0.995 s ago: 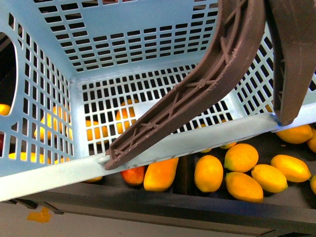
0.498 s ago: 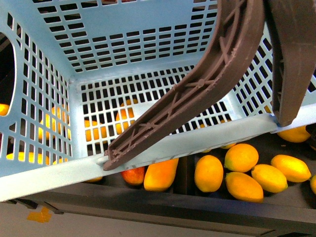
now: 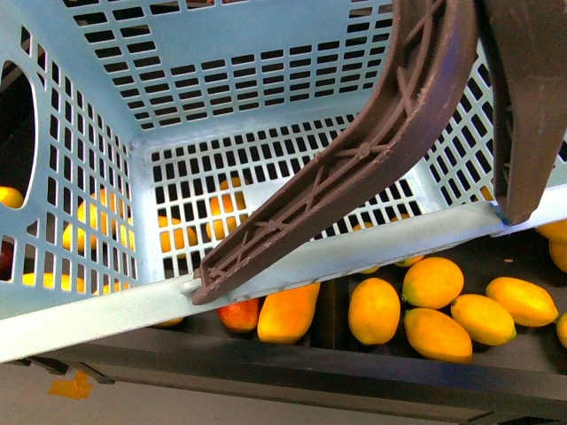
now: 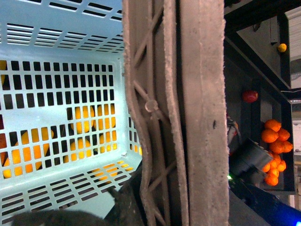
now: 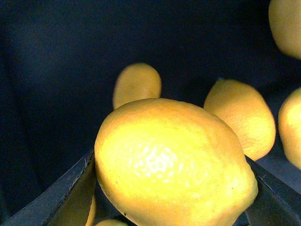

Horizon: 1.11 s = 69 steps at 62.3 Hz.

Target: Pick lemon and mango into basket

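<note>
Lemon (image 5: 174, 165) first, since it fills the right wrist view. It sits between the two dark fingers (image 5: 51, 202) of the right gripper (image 5: 170, 162), one against each flank, and hangs clear of the other lemons (image 5: 240, 117) on the dark shelf (image 5: 47, 70) beyond, so I'm calling that a proper hold and not just a hover. The left side is murkier. The brown handles (image 4: 197, 117) run straight across the left wrist view, so close that I can't make out the left gripper's fingers at all. I can't tell if it's clamped, though something holds the basket (image 3: 292, 266) up off the shelf, and I'd guess that's it. In the front view the basket floor is bare, and all the yellow in there is fruit seen through the slots from underneath. Just past the near rim, the mango (image 3: 288, 314) lies half tucked under it, touching a red-and-yellow one (image 3: 239, 315). So the lemon pick looks done and the carry is the step in hand. Next I'd want to bring the right arm up over the rim, steer clear of the handles crossing the opening, and let go low over the floor. The mango comes after that, and the rim will be in my way. The oranges (image 4: 273, 141) way off in the back aren't ours.
</note>
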Motion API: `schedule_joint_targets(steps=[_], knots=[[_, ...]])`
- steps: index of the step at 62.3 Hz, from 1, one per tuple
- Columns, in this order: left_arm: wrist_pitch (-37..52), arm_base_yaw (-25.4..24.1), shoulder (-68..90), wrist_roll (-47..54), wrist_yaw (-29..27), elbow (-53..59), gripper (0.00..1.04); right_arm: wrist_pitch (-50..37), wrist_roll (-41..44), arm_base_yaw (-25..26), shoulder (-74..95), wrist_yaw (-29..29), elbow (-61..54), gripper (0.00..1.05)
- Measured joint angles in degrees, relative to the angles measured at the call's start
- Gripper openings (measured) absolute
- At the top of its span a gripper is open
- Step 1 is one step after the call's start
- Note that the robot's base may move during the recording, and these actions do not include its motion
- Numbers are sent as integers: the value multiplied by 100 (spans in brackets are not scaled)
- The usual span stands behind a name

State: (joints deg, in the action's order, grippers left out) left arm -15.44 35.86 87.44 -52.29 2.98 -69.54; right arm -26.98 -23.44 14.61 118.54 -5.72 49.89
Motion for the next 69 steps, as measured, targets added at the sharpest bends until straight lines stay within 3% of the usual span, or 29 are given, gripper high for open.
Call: schedule_joint_targets(steps=[14,25,39,54,63,69], knots=[[0,0,0,2,-9,0,15,278,260,31,-2380,-289,-1008,74],[2,0,0,2,0,0,15,704,208,-306,-3963,-315,-1165,74],[0,0,0,4,-4,0,15,935,26,-1401,-4693,177,-1034,74],[2,0,0,0,2,0,15,962,-210,-3143,-4212,1027,-763,74],[0,0,0,0,0,0,15,964,-249,-3526,-3836,1235,-669,75],[0,0,0,2,-7,0,15,986,-251,-3617,-3683,1364,-658,89]])
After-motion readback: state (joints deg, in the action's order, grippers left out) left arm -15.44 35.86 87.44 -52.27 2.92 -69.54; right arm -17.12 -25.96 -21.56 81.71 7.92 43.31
